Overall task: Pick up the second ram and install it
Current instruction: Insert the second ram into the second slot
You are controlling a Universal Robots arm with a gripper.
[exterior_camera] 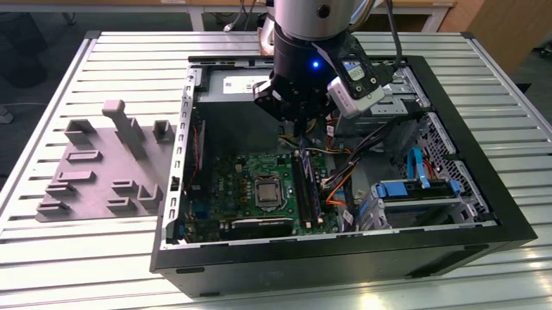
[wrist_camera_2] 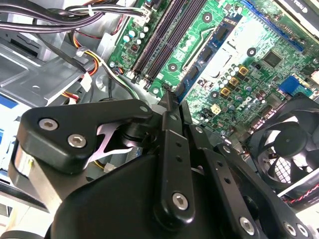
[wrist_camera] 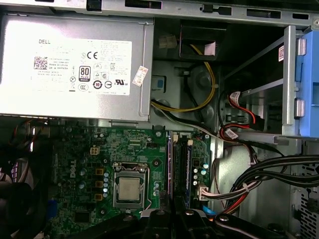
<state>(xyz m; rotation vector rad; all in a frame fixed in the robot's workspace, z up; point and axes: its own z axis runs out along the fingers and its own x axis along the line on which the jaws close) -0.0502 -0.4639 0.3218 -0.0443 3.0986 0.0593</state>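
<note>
My gripper (exterior_camera: 298, 129) hangs inside the open case (exterior_camera: 483, 213), above the far end of the memory slots (exterior_camera: 306, 187), which run just beside the processor socket (exterior_camera: 269, 192) on its cable side. I hold it there because that puts my fingertips in line with the slots rather than over the socket itself.

In the second wrist view my fingers (wrist_camera_2: 169, 149) are drawn together to a narrow point, and I see a thin memory stick clamped between them. My guess is that they are closed like this to carry the stick.

In the first wrist view a dark green stick with small black chips, the second ram (wrist_camera: 183, 164) as I judge it, is held on edge in my fingers above the slots beside the processor socket, between the socket and the bundle of cables (wrist_camera: 259, 174). It lies along the slot, but it is not placed yet. It is not latched, since I still hold it above the slots
</note>
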